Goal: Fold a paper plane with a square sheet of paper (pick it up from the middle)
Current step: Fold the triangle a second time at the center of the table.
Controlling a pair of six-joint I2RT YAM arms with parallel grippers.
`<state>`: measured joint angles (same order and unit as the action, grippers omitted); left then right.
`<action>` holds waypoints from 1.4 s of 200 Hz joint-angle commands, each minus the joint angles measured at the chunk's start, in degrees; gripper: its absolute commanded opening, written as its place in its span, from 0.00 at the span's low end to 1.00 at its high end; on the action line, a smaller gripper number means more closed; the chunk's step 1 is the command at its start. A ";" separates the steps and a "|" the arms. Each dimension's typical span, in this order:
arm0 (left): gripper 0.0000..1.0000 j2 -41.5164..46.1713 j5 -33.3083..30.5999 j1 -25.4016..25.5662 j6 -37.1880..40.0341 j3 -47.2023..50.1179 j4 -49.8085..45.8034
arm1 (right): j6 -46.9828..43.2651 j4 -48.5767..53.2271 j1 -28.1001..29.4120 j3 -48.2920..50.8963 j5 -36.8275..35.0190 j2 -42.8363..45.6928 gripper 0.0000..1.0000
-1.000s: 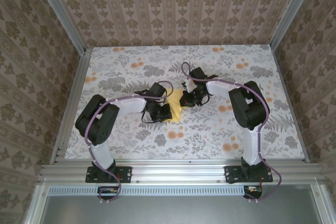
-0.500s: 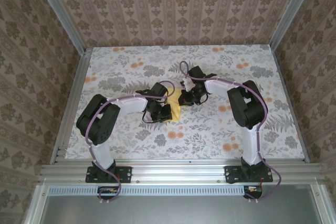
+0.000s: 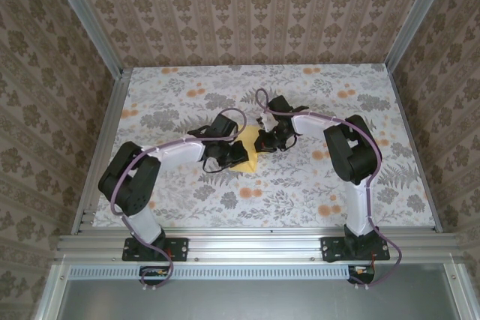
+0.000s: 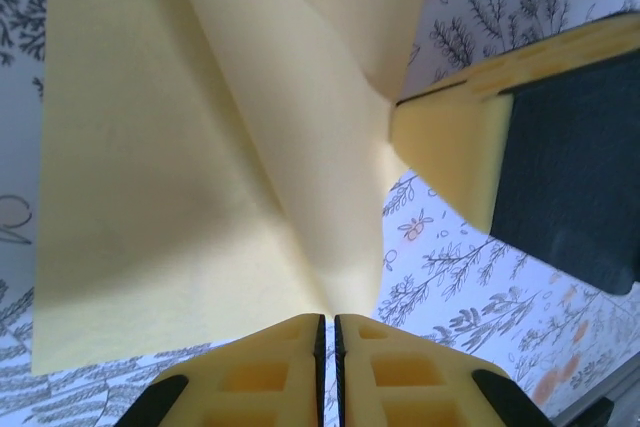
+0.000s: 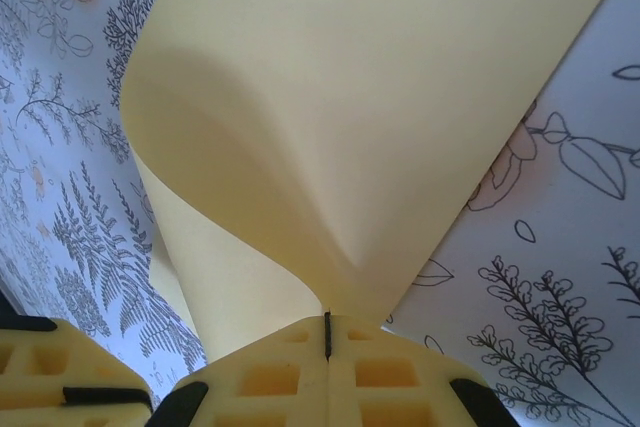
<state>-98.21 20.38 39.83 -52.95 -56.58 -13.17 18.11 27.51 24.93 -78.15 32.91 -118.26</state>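
The square sheet of paper (image 3: 248, 157), pale yellow, lies on the table's middle with one side curled over in a loose fold. My left gripper (image 3: 228, 151) holds nothing, just above the fold. In the left wrist view the paper's loose fold ends by my left gripper's (image 4: 329, 319) tips, whose jaws stand only a thin slit apart. My right gripper (image 3: 264, 142) is shut on the paper's (image 5: 380, 97) edge, which curls upward from the right gripper's (image 5: 327, 319) closed tips. The right gripper's yellow finger (image 4: 450, 152) shows close by in the left wrist view.
The table (image 3: 315, 185) is covered by a floral cloth with grey leaves and orange flower prints (image 3: 328, 207). Aluminium rails (image 3: 101, 148) and patterned walls close it in on three sides. Both arm bases stand at the near edge.
My left arm's elbow swung out to the left and its gripper shifted slightly up the table. The paper stayed much as it was. The left jaws parted to a thin slit.
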 commanded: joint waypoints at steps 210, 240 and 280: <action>0.08 -7.88 -2.63 1.40 0.65 -1.61 -10.21 | -0.55 1.59 0.56 -2.43 -3.20 -2.35 0.03; 0.08 -7.96 -2.54 1.55 0.98 -1.70 -10.30 | -0.59 1.60 0.66 -2.78 -3.37 -2.43 0.03; 0.07 -8.22 -2.28 1.56 1.24 -1.98 -10.50 | -0.65 1.85 0.65 -3.40 -3.70 -2.92 0.04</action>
<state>-103.57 18.00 40.53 -53.25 -58.57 -18.68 18.11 27.53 25.19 -79.79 30.33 -120.09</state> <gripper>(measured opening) 0.078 0.048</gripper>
